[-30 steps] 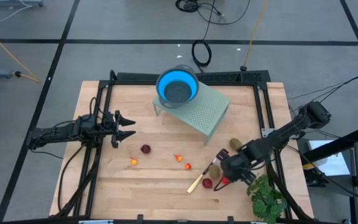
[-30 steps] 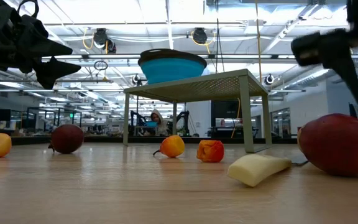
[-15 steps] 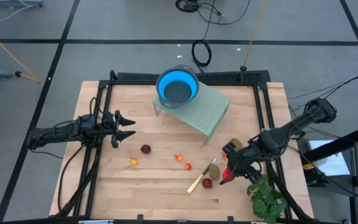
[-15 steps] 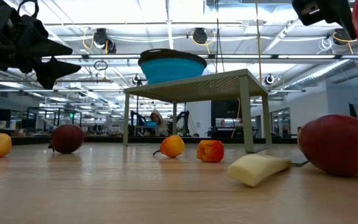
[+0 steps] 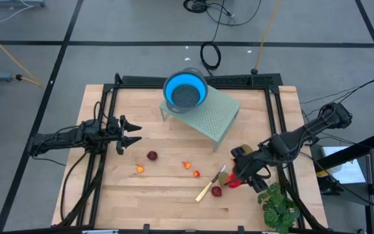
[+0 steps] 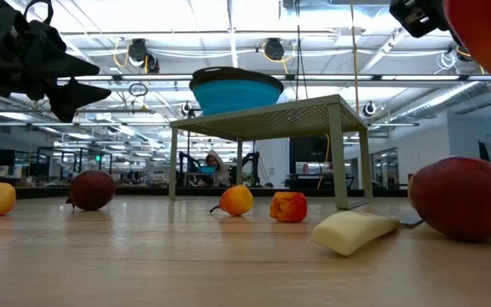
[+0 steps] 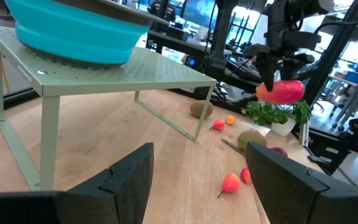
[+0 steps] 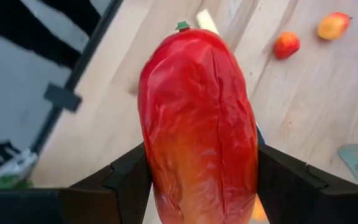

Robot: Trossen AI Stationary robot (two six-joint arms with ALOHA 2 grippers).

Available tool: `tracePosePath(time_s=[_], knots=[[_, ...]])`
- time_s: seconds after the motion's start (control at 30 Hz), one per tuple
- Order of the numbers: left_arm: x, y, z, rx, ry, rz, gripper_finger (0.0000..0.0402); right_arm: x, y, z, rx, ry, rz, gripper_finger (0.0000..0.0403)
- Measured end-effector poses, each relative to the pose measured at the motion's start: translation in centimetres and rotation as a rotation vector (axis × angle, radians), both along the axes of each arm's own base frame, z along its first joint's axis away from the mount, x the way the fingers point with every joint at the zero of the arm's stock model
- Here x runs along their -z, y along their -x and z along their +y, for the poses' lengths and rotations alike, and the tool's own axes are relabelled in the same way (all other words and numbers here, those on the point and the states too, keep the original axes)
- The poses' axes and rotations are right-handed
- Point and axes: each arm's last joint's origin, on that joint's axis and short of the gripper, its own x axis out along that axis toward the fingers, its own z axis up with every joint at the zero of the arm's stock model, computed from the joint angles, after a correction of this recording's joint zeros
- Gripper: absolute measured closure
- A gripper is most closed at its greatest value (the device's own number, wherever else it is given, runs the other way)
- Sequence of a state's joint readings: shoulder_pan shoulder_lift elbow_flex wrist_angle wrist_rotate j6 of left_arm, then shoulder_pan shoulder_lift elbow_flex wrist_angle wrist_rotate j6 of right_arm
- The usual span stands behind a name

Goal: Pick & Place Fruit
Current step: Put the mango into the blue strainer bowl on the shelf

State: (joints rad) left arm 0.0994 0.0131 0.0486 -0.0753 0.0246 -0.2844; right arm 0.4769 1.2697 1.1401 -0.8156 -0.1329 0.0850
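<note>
Above the table's right front corner, the right gripper (image 5: 237, 180) pinches the long red-orange fruit (image 8: 197, 124) between closed fingers, clear of the wood, and it could slip because its smooth skin tapers, while the left gripper (image 5: 132, 132) waits open.

Grey floor (image 5: 37, 39) w/ dark seam lines around the wooden table (image 5: 174, 195), which sits in a black metal frame (image 5: 200, 80). Black cables (image 5: 221, 10) lie coiled on floor behind table; yellow cable (image 5: 5, 44) runs across floor at one side. Low view: big open hall, white ceiling beams (image 6: 143, 34), round fixtures (image 6: 137, 53) hanging, glass partitions (image 6: 24, 145) & desks further back. One person (image 6: 213, 164) seated far off, under the green rack (image 6: 271, 119). Bright, even overhead light.
</note>
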Motion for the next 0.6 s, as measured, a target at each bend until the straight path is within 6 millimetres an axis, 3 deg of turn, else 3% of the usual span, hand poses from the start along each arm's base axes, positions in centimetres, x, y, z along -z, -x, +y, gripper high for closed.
tracePosePath(time_s=[0.6], knots=[[0.0, 0.0, 0.0, 0.000, 0.012, -0.004, 0.0144, 0.9, -1.0, 0.0, 0.175, -0.186, 0.009, 0.0166]])
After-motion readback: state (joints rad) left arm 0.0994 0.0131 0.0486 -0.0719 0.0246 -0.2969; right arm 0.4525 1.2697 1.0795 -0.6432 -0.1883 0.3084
